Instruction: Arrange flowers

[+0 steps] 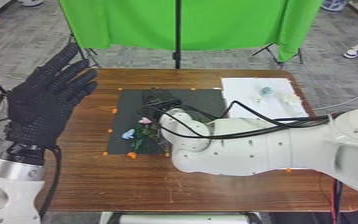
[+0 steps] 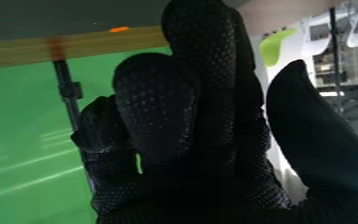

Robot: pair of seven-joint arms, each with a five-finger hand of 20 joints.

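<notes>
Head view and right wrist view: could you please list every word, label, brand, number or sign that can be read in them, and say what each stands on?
No text can be read in either view.
Green cloth: no readable words or signs.
White sheet: no readable writing.
White right arm: small dark marks, too small to tell whether any are print.
Left hand and right hand: no readable label on either glove.

Pink flower (image 1: 145, 120), light-blue flower (image 1: 128, 134), dark mat (image 1: 129, 106), brown table (image 1: 140, 192), green cloth (image 1: 131, 22), black dotted left hand (image 1: 42, 100)

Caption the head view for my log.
Right robot hand over the dark mat, flowers nearby; left robot hand open at left.
</notes>
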